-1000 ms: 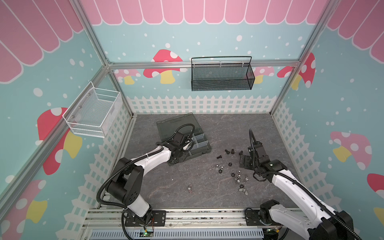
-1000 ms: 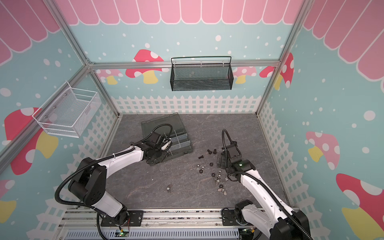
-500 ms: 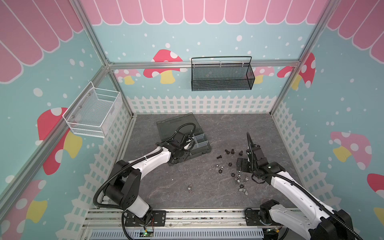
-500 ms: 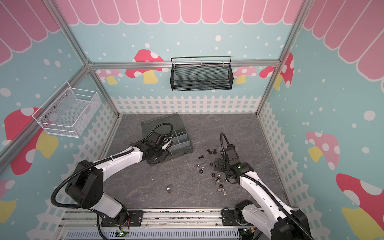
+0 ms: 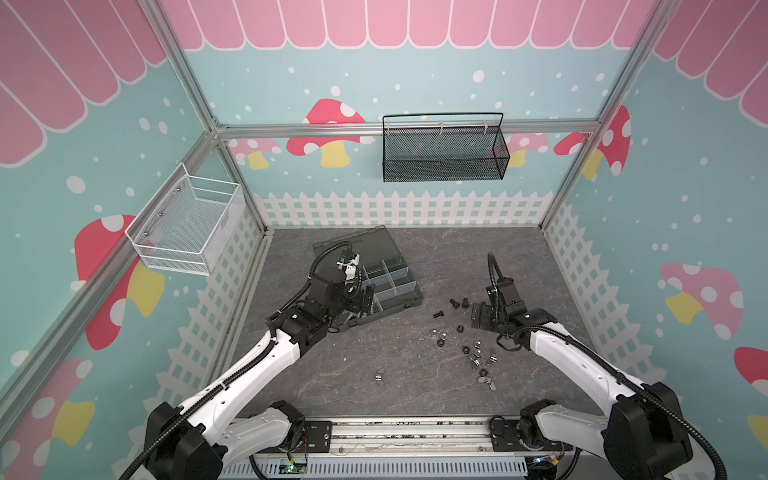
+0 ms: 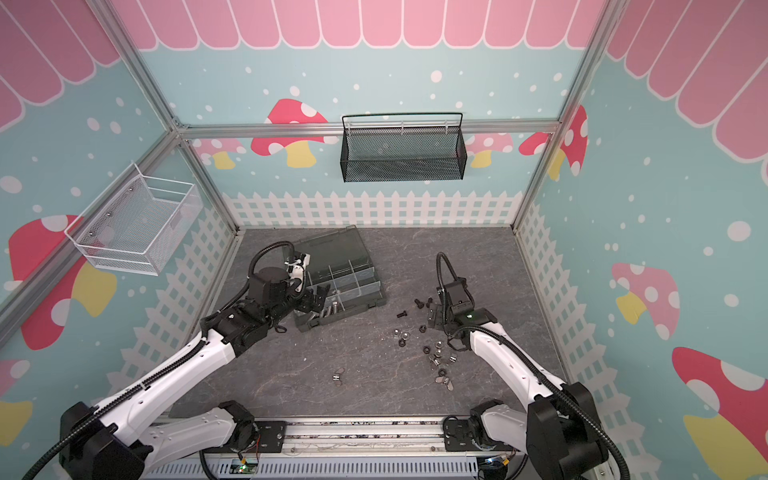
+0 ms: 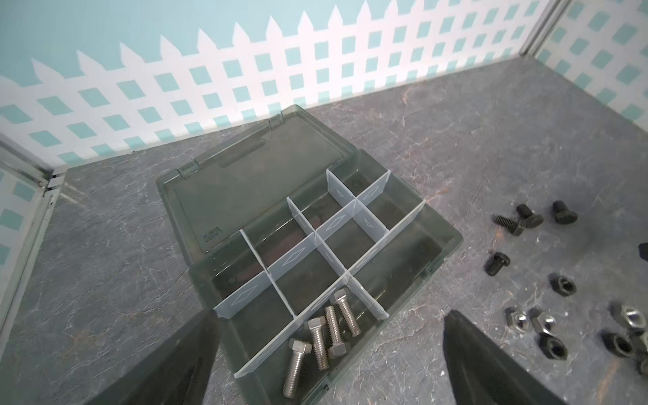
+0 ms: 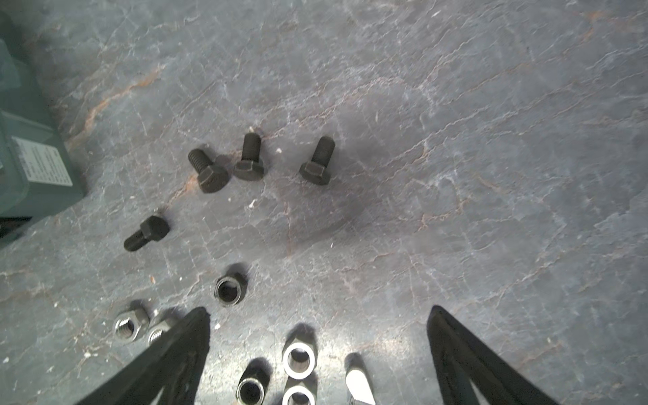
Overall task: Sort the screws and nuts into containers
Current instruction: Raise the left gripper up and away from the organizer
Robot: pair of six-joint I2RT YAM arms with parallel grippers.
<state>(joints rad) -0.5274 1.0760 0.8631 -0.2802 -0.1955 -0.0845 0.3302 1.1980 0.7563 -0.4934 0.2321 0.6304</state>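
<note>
The left pincer [image 7: 331,315] is held spread wide, empty, over the containers [image 7: 445,242] twd the worktop's [image 5: 332,374] back-left. The right pincer [image 8: 319,311] likewise, over loose nuts [image 8: 298,357]. Done: 4 silver screws [image 7: 324,336] laid in one of them. Left: black screws [image 8: 245,161] and all nuts seen, on worktop mostly right of centre. Vs earlier: left pincer was nearly closed.

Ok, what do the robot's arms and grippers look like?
The left arm and right arm have white links with black joints. A ribbed black cable loops above each wrist. The left gripper and right gripper are black, their fingers tapering to points.
</note>
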